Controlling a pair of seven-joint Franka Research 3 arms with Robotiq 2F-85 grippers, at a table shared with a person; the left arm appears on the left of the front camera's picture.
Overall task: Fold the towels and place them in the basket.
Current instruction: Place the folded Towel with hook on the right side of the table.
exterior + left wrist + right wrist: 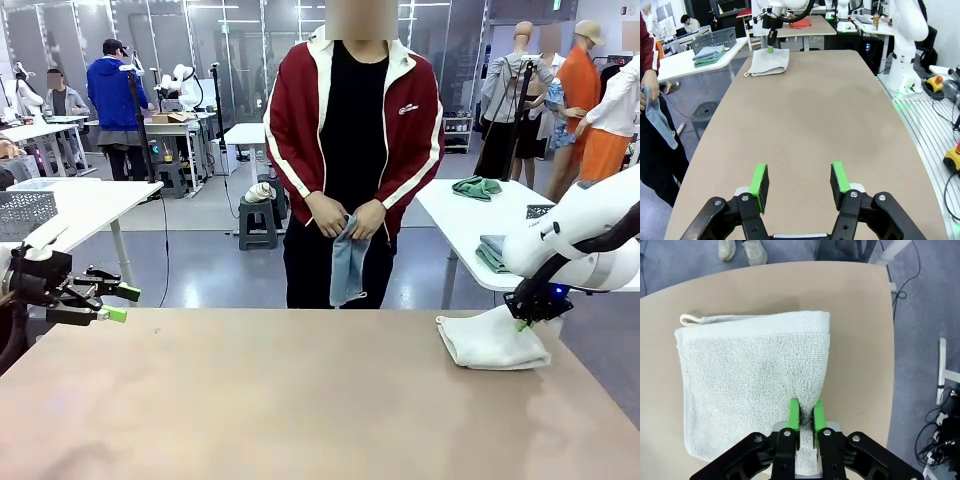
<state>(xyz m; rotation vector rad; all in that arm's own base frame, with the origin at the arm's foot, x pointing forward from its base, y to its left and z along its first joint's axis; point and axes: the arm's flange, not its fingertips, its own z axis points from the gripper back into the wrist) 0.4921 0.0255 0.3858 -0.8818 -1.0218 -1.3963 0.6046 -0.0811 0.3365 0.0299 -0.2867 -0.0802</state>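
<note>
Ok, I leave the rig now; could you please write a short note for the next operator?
Left gripper: open, above the table.
Right gripper: shut on the edge of the cream towel, folded, on the table.
Blue towel: hanging from the person's hands.
Dark mesh basket: on the side table.
Done: cream towel folded. Left: fold blue towel, put both in basket.

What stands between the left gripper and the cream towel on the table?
Nothing visible. Only bare table lies between the open left gripper and the folded cream towel, whose edge the right gripper pinches.
</note>
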